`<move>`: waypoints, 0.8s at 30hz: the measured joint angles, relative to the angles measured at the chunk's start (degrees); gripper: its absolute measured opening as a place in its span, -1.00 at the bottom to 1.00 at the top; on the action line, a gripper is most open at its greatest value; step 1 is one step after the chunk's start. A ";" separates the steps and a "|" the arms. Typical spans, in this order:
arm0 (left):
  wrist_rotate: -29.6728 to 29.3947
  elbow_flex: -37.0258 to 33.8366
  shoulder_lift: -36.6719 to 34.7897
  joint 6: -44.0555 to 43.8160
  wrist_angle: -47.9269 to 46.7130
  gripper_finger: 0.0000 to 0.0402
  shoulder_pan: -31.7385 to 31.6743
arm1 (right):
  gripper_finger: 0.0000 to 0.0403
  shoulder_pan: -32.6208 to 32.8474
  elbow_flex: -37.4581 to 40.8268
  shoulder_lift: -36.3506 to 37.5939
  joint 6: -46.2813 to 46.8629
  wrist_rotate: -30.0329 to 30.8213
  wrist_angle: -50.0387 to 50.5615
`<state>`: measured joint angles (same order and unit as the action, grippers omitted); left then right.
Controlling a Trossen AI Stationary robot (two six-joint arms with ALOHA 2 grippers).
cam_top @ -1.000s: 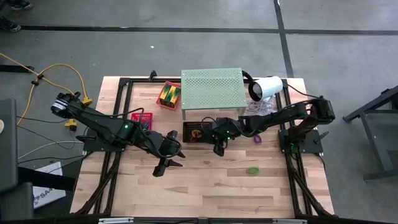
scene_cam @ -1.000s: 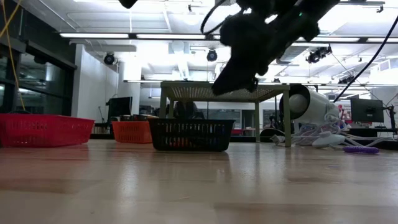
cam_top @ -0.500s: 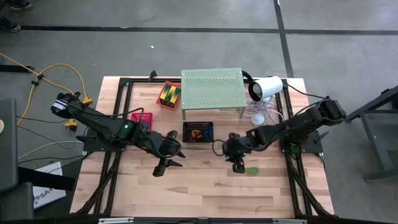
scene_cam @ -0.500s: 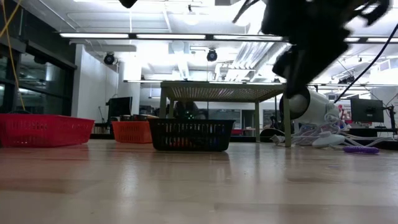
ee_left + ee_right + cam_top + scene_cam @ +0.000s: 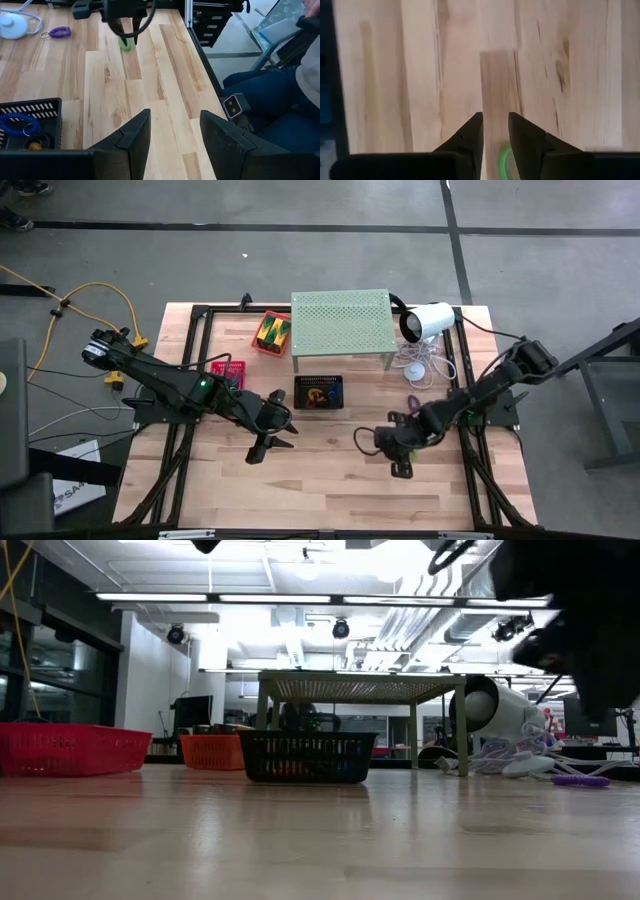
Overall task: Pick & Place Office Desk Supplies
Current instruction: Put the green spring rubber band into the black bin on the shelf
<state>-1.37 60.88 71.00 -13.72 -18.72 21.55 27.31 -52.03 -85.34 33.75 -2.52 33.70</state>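
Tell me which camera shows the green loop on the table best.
Left wrist view: the green loop lies on bare wood behind the right end effector. Right wrist view catches only an arc between its fingers. The high view hides it under the arm; the low view misses it.

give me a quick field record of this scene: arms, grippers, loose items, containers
left gripper: open, empty, hovering over bare wood near the table's middle
right gripper: above the green loop, fingers narrowly apart, nothing held
purple loop: loose on the table, beside the white lamp's cable
black basket: in front of the pale-green shelf, holds a blue coil
red bin: left of the shelf, holds yellow-and-green pieces
white lamp: right of the shelf
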 joint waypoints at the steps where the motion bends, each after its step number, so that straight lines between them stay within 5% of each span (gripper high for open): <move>1: 0.02 0.00 0.00 0.00 0.00 -0.17 0.02 | -0.60 0.93 0.00 0.00 1.29 0.81 0.80; 13: 0.01 0.00 0.00 0.00 -0.01 -0.17 0.02 | -0.60 12.24 0.00 -0.02 14.51 11.25 3.79; 24: 0.02 0.00 0.00 0.00 -0.02 -0.17 0.02 | -0.60 14.34 0.83 -0.71 21.08 13.55 6.18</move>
<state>-1.35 60.88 71.00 -13.72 -18.74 21.56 41.65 -51.20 -86.05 54.83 11.03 39.88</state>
